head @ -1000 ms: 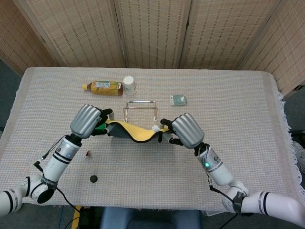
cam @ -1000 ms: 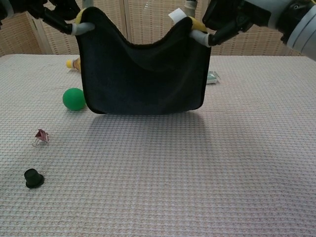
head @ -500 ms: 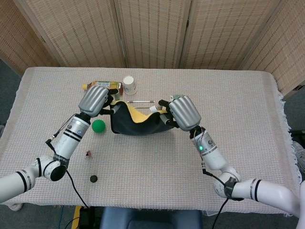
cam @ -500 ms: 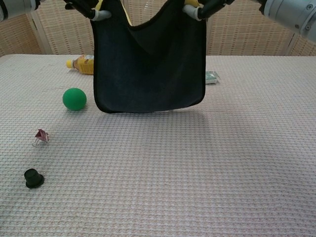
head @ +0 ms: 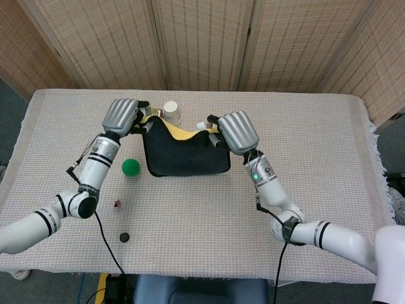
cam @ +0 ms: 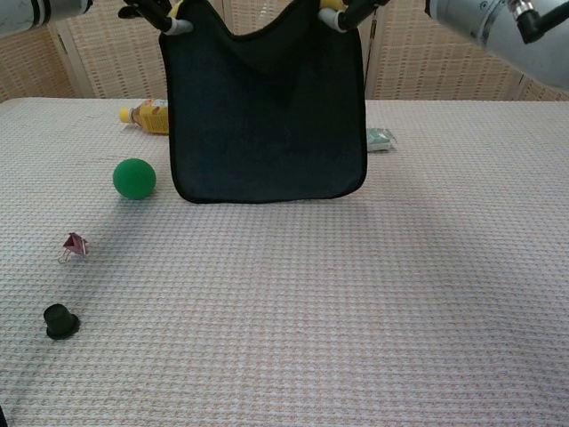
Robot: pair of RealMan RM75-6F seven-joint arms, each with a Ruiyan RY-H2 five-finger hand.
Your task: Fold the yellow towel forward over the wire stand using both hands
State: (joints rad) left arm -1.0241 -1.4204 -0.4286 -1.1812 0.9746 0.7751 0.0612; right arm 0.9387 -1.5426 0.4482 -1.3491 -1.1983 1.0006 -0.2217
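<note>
The towel (head: 185,155) (cam: 265,116) hangs in the air, its dark side facing me and its yellow side showing along the top edge. My left hand (head: 123,116) pinches the towel's top left corner and my right hand (head: 230,131) pinches the top right corner. In the chest view the fingers and parts of both arms show at the upper edge. The towel's lower edge hangs just above the table. The wire stand is hidden behind the towel in both views.
A green ball (head: 131,166) (cam: 134,178) lies left of the towel. A bottle (cam: 147,115) and a white cup (head: 171,113) sit behind it, a small packet (cam: 380,138) to the right. A red clip (cam: 73,245) and black cap (cam: 59,320) lie near the front left.
Both hands have carried the towel away from me, toward the far side of the table. It now hangs flatter and covers the wire stand from view.
</note>
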